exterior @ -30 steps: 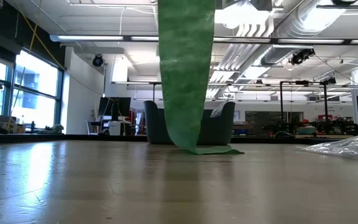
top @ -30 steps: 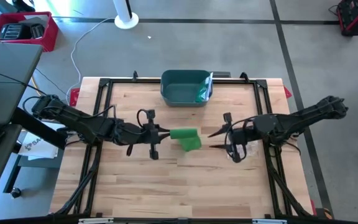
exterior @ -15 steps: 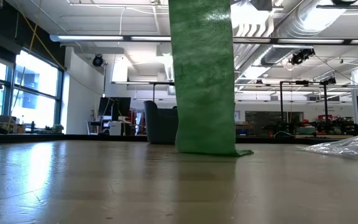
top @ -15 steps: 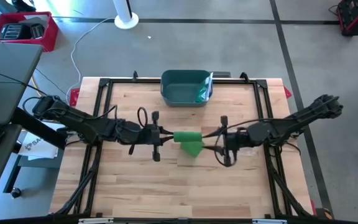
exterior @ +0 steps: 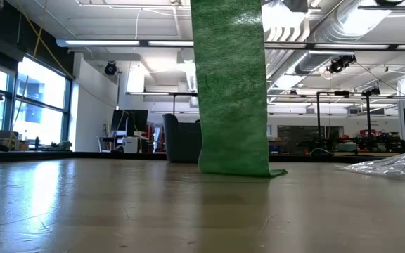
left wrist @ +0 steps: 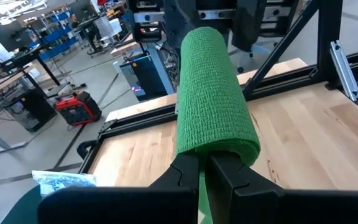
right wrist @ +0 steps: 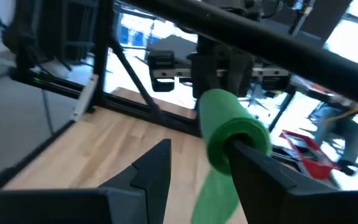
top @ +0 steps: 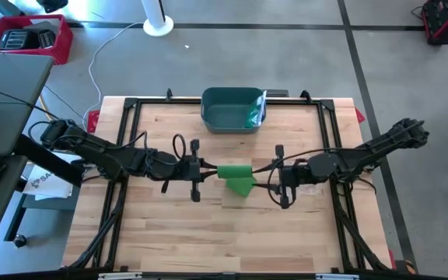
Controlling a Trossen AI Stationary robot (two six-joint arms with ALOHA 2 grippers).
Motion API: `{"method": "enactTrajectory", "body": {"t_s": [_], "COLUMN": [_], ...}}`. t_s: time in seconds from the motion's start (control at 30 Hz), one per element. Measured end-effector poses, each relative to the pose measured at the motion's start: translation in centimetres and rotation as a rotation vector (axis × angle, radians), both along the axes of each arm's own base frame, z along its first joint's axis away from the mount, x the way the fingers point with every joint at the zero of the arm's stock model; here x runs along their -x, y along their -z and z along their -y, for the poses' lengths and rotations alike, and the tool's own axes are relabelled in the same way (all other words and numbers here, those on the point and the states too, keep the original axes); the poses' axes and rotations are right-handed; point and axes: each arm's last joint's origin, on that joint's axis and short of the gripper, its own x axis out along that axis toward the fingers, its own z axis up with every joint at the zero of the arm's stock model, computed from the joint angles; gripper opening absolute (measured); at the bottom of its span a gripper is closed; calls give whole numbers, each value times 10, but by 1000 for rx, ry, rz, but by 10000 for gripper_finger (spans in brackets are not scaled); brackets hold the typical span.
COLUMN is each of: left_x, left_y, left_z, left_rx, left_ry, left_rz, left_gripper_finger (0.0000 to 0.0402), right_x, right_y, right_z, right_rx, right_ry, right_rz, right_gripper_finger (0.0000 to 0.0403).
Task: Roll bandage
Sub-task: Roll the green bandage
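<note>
The right gripper has moved in to the roll's right end, fingers apart around it. The left gripper is pinching the left end above mid-table, tail hanging, so rolling can begin.

near tabletop free, bin behind

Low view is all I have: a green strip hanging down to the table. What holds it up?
Observer: The left end effector, shut on one end of the green bandage roll above the table's middle.
Operator: And the right arm?
Observer: The right end effector is open at the roll's other end, one finger against the roll's end face.
Operator: What is the dark thing behind the strip?
Observer: A dark green bin at the table's far edge, with something green inside.
</note>
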Motion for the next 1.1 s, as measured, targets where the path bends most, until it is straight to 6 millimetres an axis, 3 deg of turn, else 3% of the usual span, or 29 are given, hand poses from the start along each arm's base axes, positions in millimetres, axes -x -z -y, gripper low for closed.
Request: {"method": "enactTrajectory", "body": {"t_s": [0.3, 0.53, 0.73, 0.83, 1.03, 1.1], "left_x": [0, 0, 1, 1, 5, 10], "left_y": [-1, 2, 4, 4, 3, 3], "left_z": [0, 0, 1, 1, -2, -6], "left_rx": [11, 36, 83, 99, 93, 72], "left_ry": [0, 11, 3, -2, -60, -140], "left_rz": [7, -8, -21, -20, -39, -64], "left_gripper_finger": [1, 1, 1, 3, 49, 68], "right_x": [-1, -22, -25, -25, -25, -25], "right_y": [-1, 13, 11, 11, 14, 16], "right_z": [2, 6, 6, 6, 5, 6], "right_rx": [-40, -59, -37, -35, -67, -71], "right_ry": [-16, -34, -7, -10, -43, -10], "right_rz": [11, -11, 38, 32, 0, -16], "right_gripper_finger": [154, 154, 151, 127, 16, 13]}}
